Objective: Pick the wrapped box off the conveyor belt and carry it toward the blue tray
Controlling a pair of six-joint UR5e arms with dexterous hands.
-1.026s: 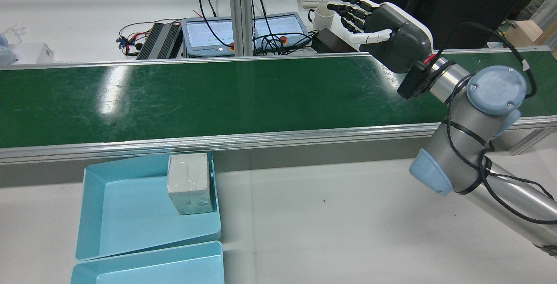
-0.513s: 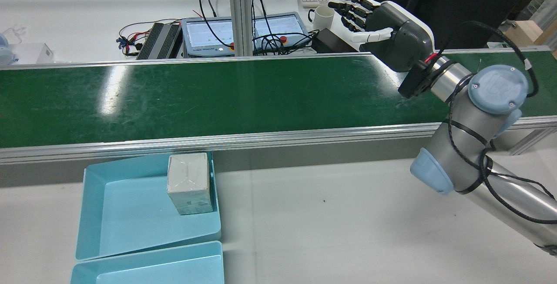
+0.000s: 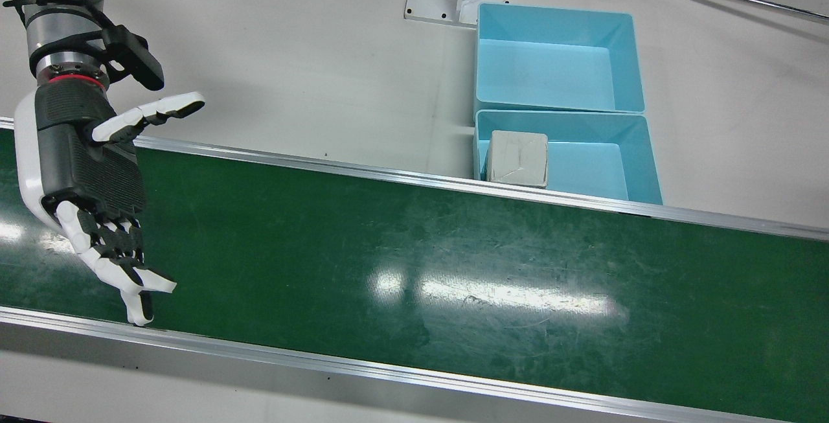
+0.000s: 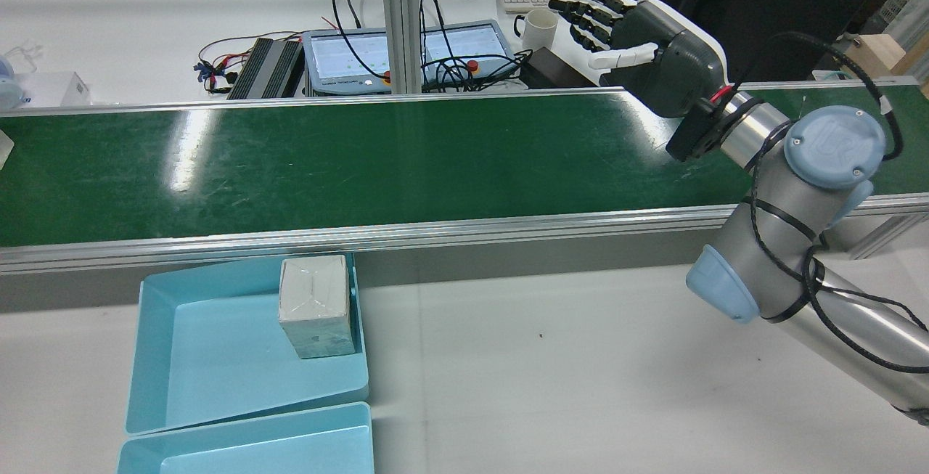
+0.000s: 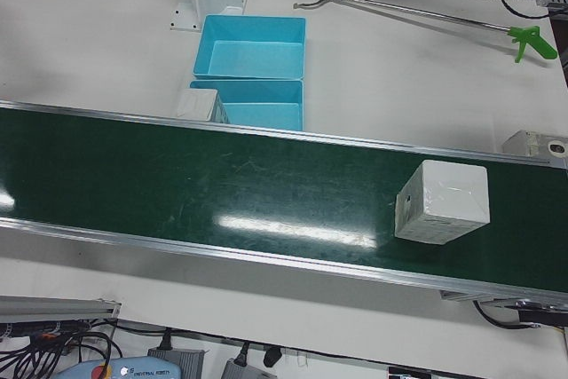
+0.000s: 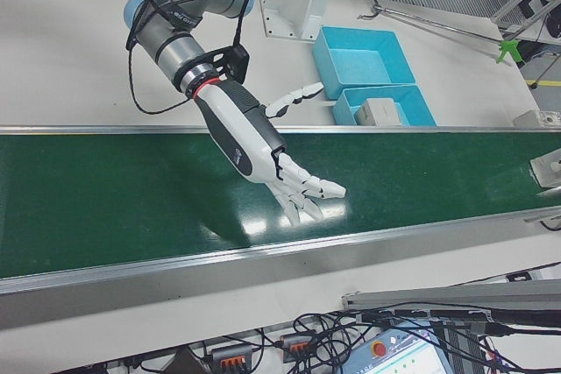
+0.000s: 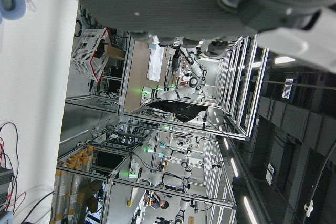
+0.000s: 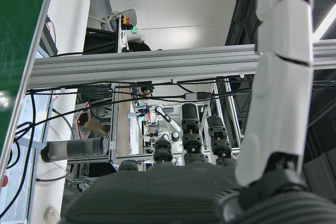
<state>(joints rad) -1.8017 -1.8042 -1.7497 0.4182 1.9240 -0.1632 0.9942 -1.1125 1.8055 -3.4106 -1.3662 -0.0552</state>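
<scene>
A white wrapped box (image 5: 443, 202) lies on the green conveyor belt (image 4: 406, 154), toward the robot's left end; in the rear view only its corner (image 4: 3, 147) shows at the left edge. A second wrapped box (image 4: 317, 305) stands in the nearer blue tray (image 4: 210, 365), against the wall next to the belt. My right hand (image 4: 639, 46) hovers open over the belt's other end, fingers spread toward its far rail, holding nothing, far from both boxes. Of my left hand only the grey palm (image 7: 210, 3), thumb and fingertips show, in its own view.
A second, empty blue tray (image 3: 557, 67) sits beside the first on the white table. Behind the belt's far rail are a mug (image 4: 538, 27), a keyboard, a monitor, tablets and cables. A long reach tool (image 5: 426, 15) lies on the table.
The right hand has risen slightly. A corner of the wrapped box has come into the rear view at the belt's left edge.
</scene>
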